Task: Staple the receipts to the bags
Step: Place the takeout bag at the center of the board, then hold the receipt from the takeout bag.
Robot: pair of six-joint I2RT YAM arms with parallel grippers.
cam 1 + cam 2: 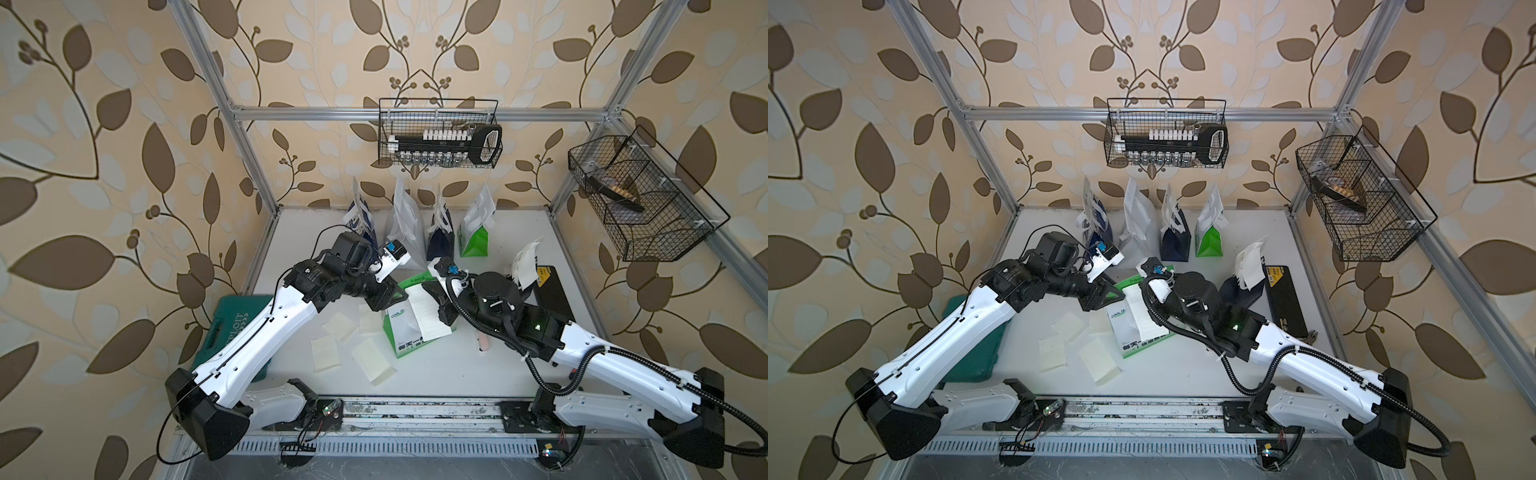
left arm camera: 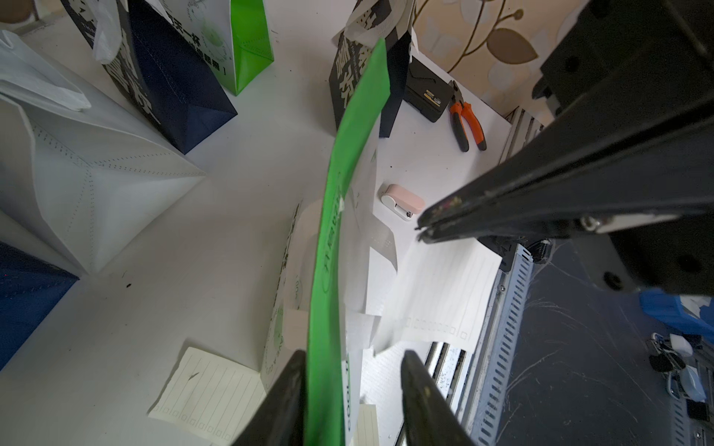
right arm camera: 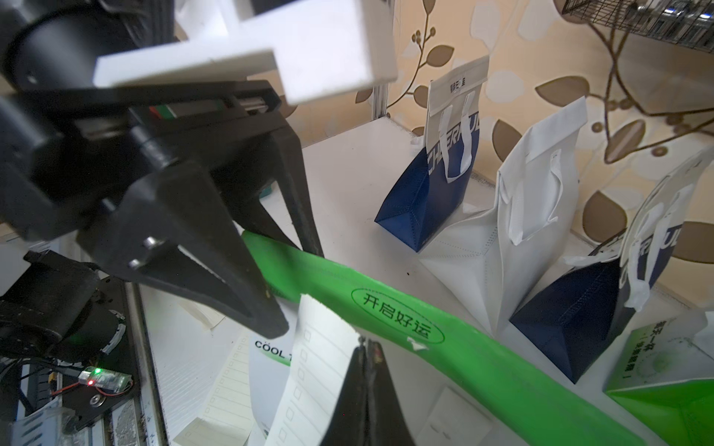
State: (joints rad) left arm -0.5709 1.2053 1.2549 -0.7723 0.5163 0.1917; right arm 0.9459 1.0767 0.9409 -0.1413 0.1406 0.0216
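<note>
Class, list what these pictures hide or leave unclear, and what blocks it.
Pink stapler: partly under the right arm in a top view.
Teal case: left arm covers much of it in both top views.
Loose receipt: print too small in a top view.
Receipt pinched by the right gripper: lower end cut off by the right wrist view's edge.

navy bags (image 1: 440, 247) 3 | green-and-white bags (image 1: 473, 245) 2 | white bag (image 1: 405, 232) 1 | receipts (image 1: 325, 353) 5 countable | wire baskets (image 1: 384, 124) 2, upper centre and upper right | pink stapler (image 2: 402, 200) 1 | pliers (image 2: 465, 123) 1 | teal case (image 1: 232, 316) 1 | black case (image 1: 550, 291) 1
</note>
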